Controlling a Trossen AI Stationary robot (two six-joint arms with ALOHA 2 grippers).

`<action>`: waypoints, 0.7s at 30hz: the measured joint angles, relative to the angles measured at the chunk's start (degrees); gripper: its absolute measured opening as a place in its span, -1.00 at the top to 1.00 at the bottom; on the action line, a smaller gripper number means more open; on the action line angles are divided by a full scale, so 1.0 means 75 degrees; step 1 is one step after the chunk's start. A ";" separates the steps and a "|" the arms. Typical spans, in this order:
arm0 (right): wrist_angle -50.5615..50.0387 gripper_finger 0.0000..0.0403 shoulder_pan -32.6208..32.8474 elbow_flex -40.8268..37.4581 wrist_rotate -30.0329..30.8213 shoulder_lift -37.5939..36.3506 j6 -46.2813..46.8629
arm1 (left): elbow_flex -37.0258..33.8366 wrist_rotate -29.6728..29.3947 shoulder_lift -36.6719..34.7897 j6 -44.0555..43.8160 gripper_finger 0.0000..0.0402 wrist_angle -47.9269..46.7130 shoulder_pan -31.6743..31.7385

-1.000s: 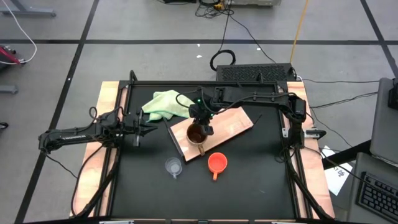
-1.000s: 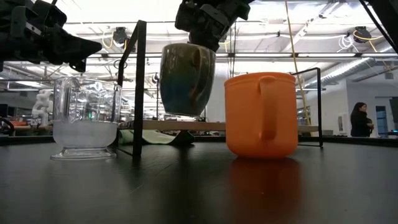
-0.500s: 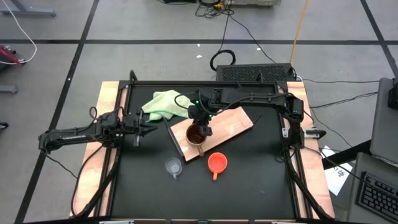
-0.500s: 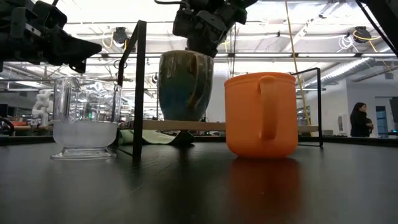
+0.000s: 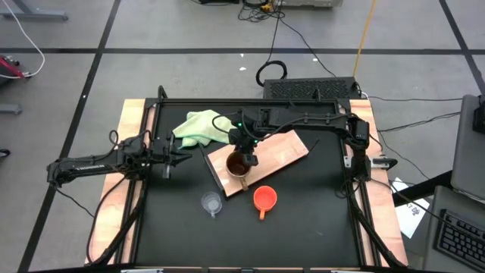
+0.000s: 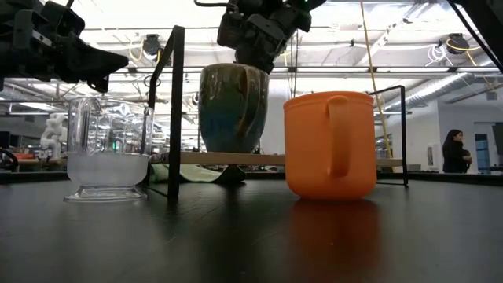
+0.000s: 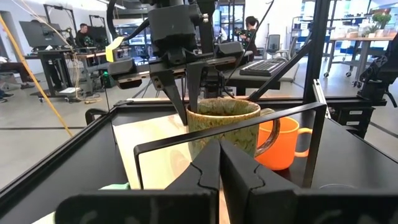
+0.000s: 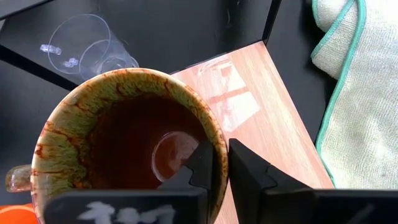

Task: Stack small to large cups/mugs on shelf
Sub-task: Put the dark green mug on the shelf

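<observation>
My right gripper (image 5: pixel 247 155) pinches the rim of the large tan-brown mug (image 6: pixel 233 108), one finger inside the bowl and one outside, as the right wrist view shows the fingers (image 8: pixel 245 171) straddling the mottled lip. The mug stands upright directly beneath my right gripper, its base level with the top of the light-wood shelf (image 5: pixel 284 150), at the board's end nearest the other cups. The orange cup (image 5: pixel 264 199) sits on the black table (image 5: pixel 303 220) just beyond that end of the shelf, its handle pointing away from my gripper. The small clear glass cup (image 5: pixel 211 202) stands beside the orange one, apart from it, also off the board. The pale green cloth (image 5: pixel 198 126) lies on the far side of my right gripper, against the shelf's other long edge. My left gripper (image 5: pixel 180 157) hovers well to the side of the shelf, its fingers (image 7: pixel 205 174) pressed together on nothing.
</observation>
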 joint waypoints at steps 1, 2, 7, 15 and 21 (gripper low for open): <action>0.0008 0.88 0.0002 0.0000 0.0000 0.0001 -0.0001 | 0.0000 0.0000 0.0003 -0.0003 0.94 0.0000 0.0002; 0.0014 0.87 0.0002 0.0000 0.0000 0.0001 0.0000 | 0.0000 0.0000 0.0003 -0.0006 0.94 0.0003 0.0002; 0.0018 0.85 0.0003 0.0000 -0.0005 0.0004 -0.0004 | 0.0000 0.0000 0.0002 -0.0013 0.94 0.0003 0.0000; 0.0128 0.66 0.0003 0.0000 -0.0035 0.0004 0.0007 | 0.0000 0.0000 0.0000 -0.0024 0.94 0.0006 0.0000; 0.0232 0.62 0.0003 0.0000 -0.0032 0.0004 0.0006 | 0.0000 0.0000 0.0000 -0.0041 0.94 0.0006 0.0003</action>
